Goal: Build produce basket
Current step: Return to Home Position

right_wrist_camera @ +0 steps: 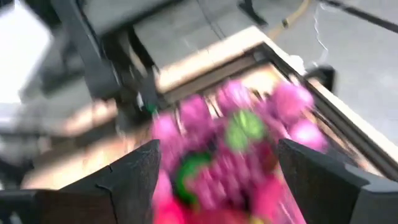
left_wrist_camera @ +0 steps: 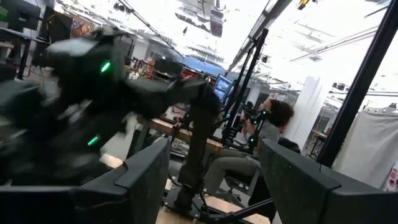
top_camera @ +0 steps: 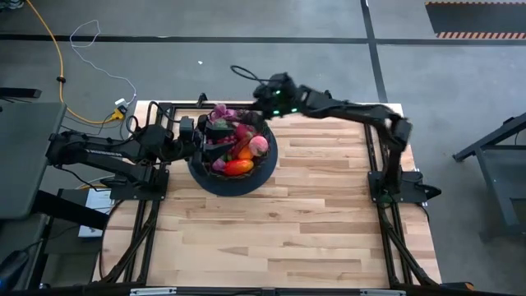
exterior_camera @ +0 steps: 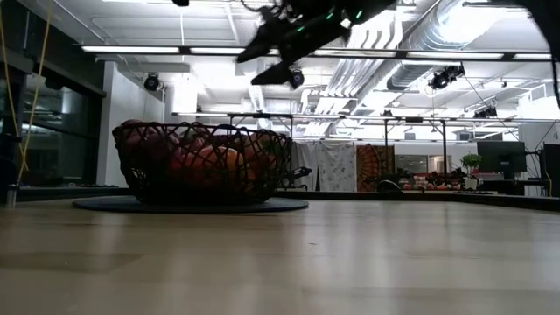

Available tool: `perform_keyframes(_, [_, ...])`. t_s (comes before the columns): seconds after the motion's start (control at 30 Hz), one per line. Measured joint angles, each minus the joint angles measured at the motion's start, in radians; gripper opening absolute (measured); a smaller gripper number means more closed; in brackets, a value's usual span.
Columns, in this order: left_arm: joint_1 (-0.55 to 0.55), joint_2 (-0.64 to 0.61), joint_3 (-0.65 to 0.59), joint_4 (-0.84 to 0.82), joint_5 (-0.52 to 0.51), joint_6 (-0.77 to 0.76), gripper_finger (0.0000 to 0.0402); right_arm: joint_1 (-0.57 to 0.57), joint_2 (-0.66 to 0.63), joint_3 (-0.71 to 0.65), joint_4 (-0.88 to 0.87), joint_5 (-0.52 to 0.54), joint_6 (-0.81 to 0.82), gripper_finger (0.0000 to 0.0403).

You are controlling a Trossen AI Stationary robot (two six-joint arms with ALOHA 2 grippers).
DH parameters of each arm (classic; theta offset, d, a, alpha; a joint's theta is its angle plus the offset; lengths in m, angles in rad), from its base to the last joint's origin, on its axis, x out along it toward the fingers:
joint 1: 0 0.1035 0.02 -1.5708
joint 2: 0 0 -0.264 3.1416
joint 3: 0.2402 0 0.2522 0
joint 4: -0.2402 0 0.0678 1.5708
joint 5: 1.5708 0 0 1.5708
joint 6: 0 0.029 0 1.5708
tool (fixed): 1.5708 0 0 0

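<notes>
**Basket** (top_camera: 265, 168): stood on the far half of the table (top_camera: 288, 230), between my two arms. It was filled with produce (top_camera: 238, 144) to about rim level, with a red-orange mango (top_camera: 238, 167) on the near side and purple grapes (right_wrist_camera: 236, 106) towards the far side. I saw no loose pieces on the table.

**Right end effector** (top_camera: 265, 99): hung above the basket's far rim, fingers spread, nothing between them. In the right wrist view the grapes lay directly below it.

**Left end effector** (top_camera: 200, 136): was held high above the basket's left side, fingers spread and empty. In the left wrist view it pointed across at my right arm.

**Step in hand, as I judged it:** filling done, both arms to go home.

**Hazards noted:**
- Right arm: a low or sideways exit could have caught a finger in the wire mesh or clipped the top of the pile. That would have tipped the grapes out over the far rim. A lift straight up first seemed safest.
- Left arm: it was high enough that a level swing towards the basket would have passed over it.
- Both arms: they were close together over one spot, so moving at once risked contact between them.
- Pile: it was loosely stacked, and a jolt to the basket might have rolled a round fruit off.
</notes>
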State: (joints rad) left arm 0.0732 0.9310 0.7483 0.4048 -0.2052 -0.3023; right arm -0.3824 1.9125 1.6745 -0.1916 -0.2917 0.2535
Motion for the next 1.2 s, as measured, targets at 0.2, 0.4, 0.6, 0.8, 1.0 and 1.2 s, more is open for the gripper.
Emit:
perform_keyframes(0.2, [0.000,0.000,0.000,-0.045,-0.009,0.000,0.0237,0.001,-0.256,-0.130,-0.299,0.000,-0.208,0.0311])
perform_keyframes(0.4, [0.000,0.000,0.000,-0.102,-0.050,0.061,0.0237,0.045,-0.677,-0.634,-0.043,0.073,0.008,0.0311])
perform_keyframes(0.6, [0.000,0.000,0.000,-0.145,-0.068,0.130,0.0237,0.178,-1.023,-0.967,0.443,0.210,0.215,0.0311])
perform_keyframes(0.8, [0.000,0.000,0.000,-0.147,-0.067,0.088,0.0237,0.284,-1.169,-1.040,0.518,0.338,-0.012,0.0311])
perform_keyframes(1.0, [0.000,0.000,0.000,-0.147,-0.037,0.094,0.0237,0.301,-1.190,-1.042,0.518,0.345,-0.072,0.0311])
perform_keyframes(1.2, [0.001,-0.039,0.000,-0.184,0.001,0.135,0.0196,0.298,-1.180,-1.042,0.516,0.345,-0.055,0.0311])
